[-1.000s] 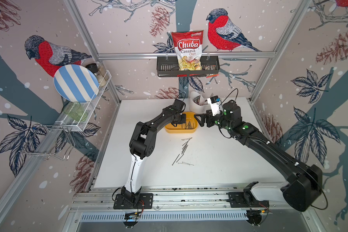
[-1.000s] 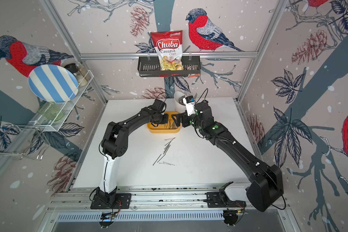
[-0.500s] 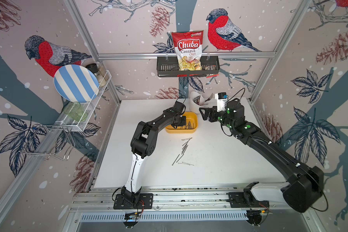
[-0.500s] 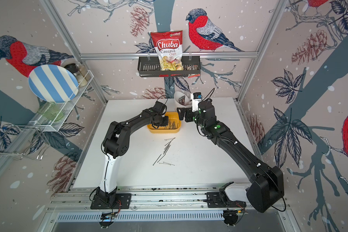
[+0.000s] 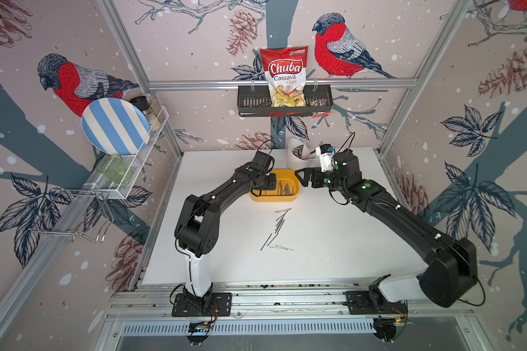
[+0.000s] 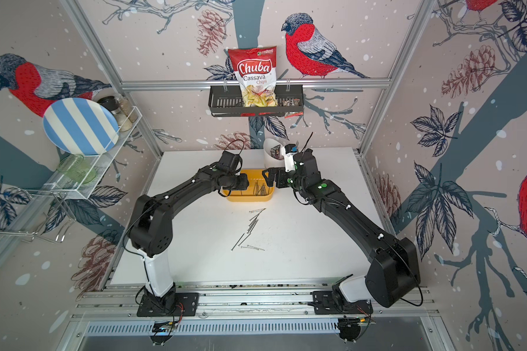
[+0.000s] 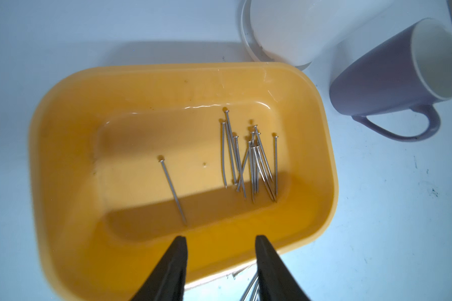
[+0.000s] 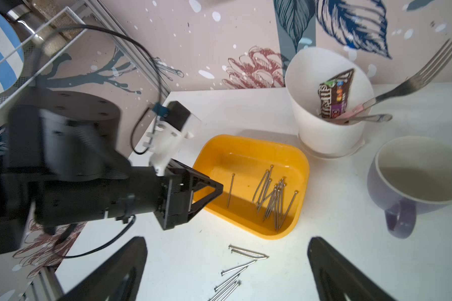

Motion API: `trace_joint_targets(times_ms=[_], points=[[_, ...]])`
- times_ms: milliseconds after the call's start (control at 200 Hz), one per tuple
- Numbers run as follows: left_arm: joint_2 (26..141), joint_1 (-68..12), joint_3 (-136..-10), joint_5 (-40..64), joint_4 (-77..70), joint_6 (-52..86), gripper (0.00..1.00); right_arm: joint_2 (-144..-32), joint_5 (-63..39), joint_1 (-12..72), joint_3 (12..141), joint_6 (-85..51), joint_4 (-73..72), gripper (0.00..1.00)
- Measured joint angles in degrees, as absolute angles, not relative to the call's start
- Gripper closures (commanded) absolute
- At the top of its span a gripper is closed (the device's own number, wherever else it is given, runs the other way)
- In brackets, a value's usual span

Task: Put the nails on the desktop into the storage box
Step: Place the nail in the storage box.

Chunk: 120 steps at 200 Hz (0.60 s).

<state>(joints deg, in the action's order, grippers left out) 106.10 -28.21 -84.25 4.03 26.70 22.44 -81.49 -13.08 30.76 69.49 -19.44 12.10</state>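
My left arm [image 5: 201, 212] and right arm [image 5: 408, 218] are black with white base links, green dots [image 5: 367, 184] near the wrists, thin black cables [image 8: 131, 40] looping off; left gripper [image 7: 221, 242] fingers tapered black

shelves, snacks and tableware around the work area

a red chuba cassava chips bag [image 5: 285, 77] stands in a black wire basket [image 5: 250, 104] hung on the back rail, upper centre of both top views. at the upper left a white wire shelf [image 5: 124, 190] carries a blue-and-white striped plate [image 5: 114, 124] leaning upright, two spice jars [image 5: 148, 106] behind it and a green glass [image 5: 114, 171] below it. near the centre a white cutlery holder [image 8: 324, 130] holds a fork [image 8: 415, 80], other utensil handles and a candy packet [image 8: 335, 95]. a purple mug [image 8: 376, 187] stands just beside it.
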Motion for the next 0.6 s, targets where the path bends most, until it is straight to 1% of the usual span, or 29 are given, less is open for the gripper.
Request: trace_joint_targets(times_ms=[25,50,80,90,110,120,140,155,225,290,325,370,490,600], points=[[104.2,-28.1,-82.2,4.0,26.4,22.4,0.44,-81.7,-13.5,30.9,69.5,-19.4,12.6,0.01],[102.4,-27.9,-80.3,4.1,26.3,22.3,0.39,-82.0,-13.6,31.1,69.6,-19.4,13.3,0.01],[100.6,-27.5,-78.1,4.1,26.2,22.0,0.36,-82.3,-14.0,31.5,69.8,-19.3,14.6,0.02],[99.9,-27.4,-77.3,4.1,26.2,22.0,0.32,-82.4,-14.0,31.6,69.8,-19.2,14.9,0.03],[98.6,-27.0,-75.7,4.2,26.2,22.0,0.30,-82.7,-14.1,32.0,70.0,-19.1,15.6,0.04],[97.9,-26.8,-74.9,4.3,26.1,21.9,0.25,-82.9,-14.2,32.3,70.1,-19.0,16.0,0.04],[96.9,-26.5,-73.7,4.4,26.0,21.9,0.09,-83.2,-14.3,32.8,70.3,-18.6,16.9,0.05],[95.8,-26.0,-72.4,4.5,26.0,21.8,0.05,-83.4,-14.3,33.3,70.5,-18.2,17.5,0.06],[91.7,-24.1,-67.6,5.7,25.6,21.3,0.05,-84.8,-13.9,35.9,71.2,-17.4,20.9,0.10],[88.7,-22.2,-63.7,8.0,25.5,21.0,0.05,-86.7,-13.0,39.2,72.1,-16.4,24.5,0.18],[87.4,-21.5,-61.8,9.3,25.3,20.9,0.05,-87.8,-12.4,41.1,72.4,-16.1,26.2,0.21],[86.2,-21.0,-59.8,10.6,25.2,20.4,0.05,-89.1,-11.7,43.3,72.4,-15.9,28.6,0.22],[82.9,-20.6,-54.0,14.5,24.5,18.4,0.05,-92.0,-7.9,48.7,70.5,-15.2,33.6,0.30],[79.7,-20.6,-48.2,17.6,24.2,17.5,0.05,-93.4,-6.4,53.0,68.1,-15.2,35.5,0.31]])
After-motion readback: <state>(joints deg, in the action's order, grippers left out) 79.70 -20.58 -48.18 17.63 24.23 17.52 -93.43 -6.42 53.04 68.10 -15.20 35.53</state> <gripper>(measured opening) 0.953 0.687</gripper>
